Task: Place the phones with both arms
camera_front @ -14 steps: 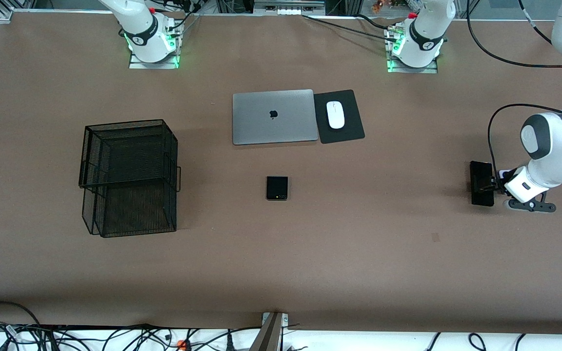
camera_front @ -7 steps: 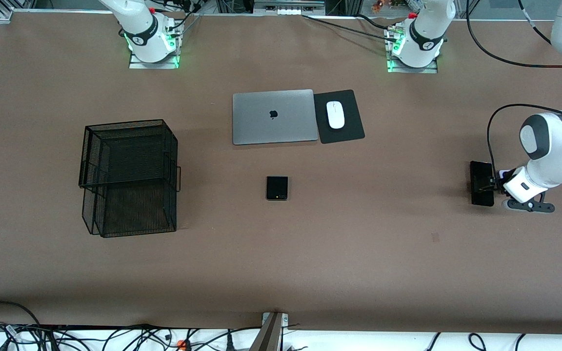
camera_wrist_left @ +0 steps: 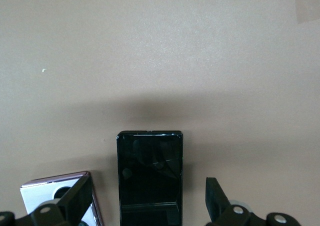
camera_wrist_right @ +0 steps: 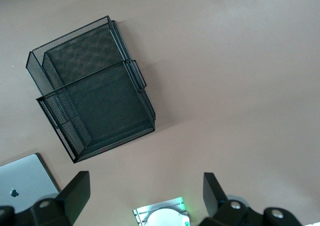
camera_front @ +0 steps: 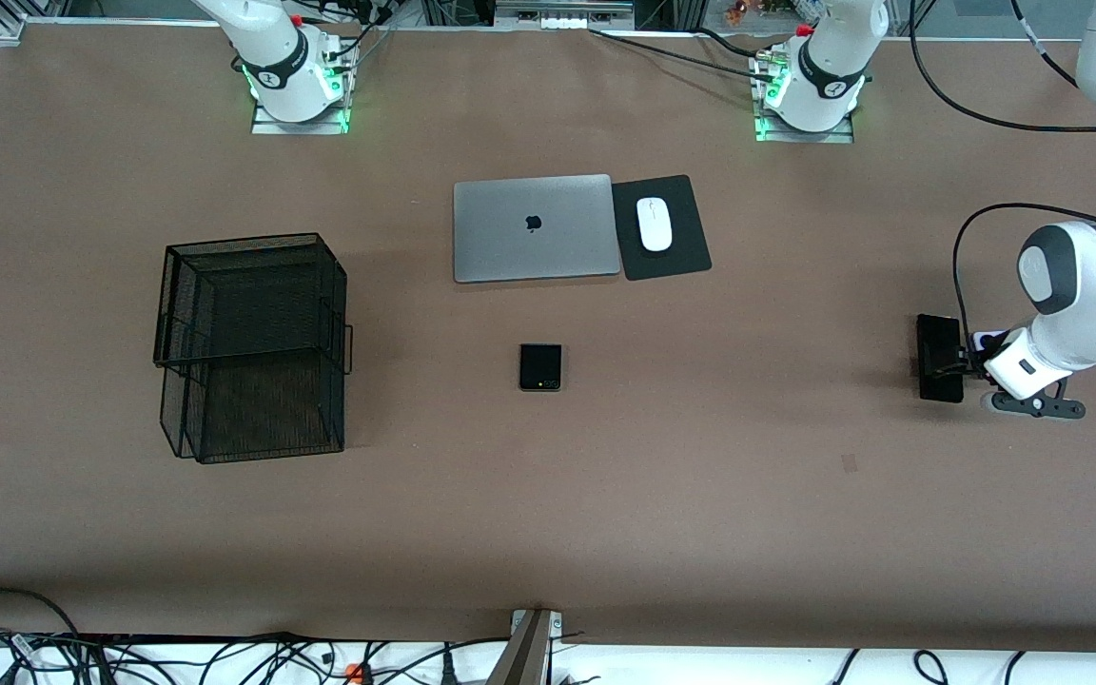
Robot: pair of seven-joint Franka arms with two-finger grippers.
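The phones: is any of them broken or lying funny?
Nothing stands out. The folded phone lies flat and square in the middle of the table. The slab phone lies flat between the open left gripper's fingers, its glass unbroken, with the lilac phone flat beside it. The right gripper hangs open, high over the table.

The front camera looks down from high at the whole brown counter (camera_front: 605, 495); both wrist cameras look down, the right one sharing the black wire-mesh basket (camera_front: 253, 347) (camera_wrist_right: 92, 93).

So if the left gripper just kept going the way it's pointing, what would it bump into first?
Most likely the longer black phone, lying flat between the open fingers of the left gripper; how much gap remains is unclear.
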